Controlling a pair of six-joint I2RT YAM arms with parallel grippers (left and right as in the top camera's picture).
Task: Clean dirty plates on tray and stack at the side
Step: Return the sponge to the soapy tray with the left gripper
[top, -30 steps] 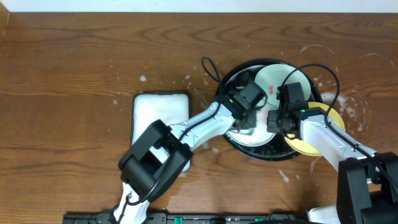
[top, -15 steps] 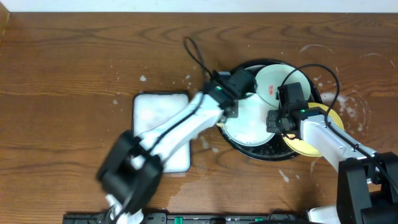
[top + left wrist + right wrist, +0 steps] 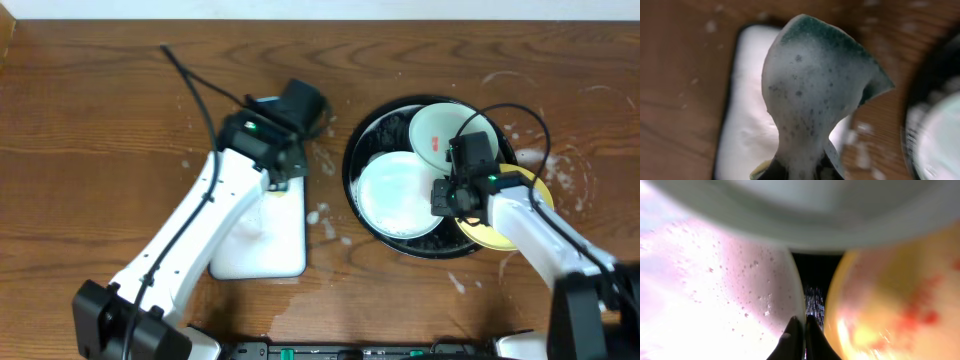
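**The sponge leaves the tray**

Overhead: the left pincer (image 3: 287, 170) has swung from the tray (image 3: 350, 170) to the white dish (image 3: 255, 240), leaving one green plate (image 3: 398, 193) foamy, so it looks scrubbed. Left wrist: that pincer squeezes the soapy sponge (image 3: 815, 85). Right wrist: the right pincer (image 3: 801, 330) is pinched together, empty, between the foamy plate and the yellow plate (image 3: 890, 295).

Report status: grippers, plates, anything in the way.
Left gripper shut on sponge, over white dish. Right gripper shut, tips between foamy plate and smeared yellow plate. Smears also on green plate. Nothing blocking tray.
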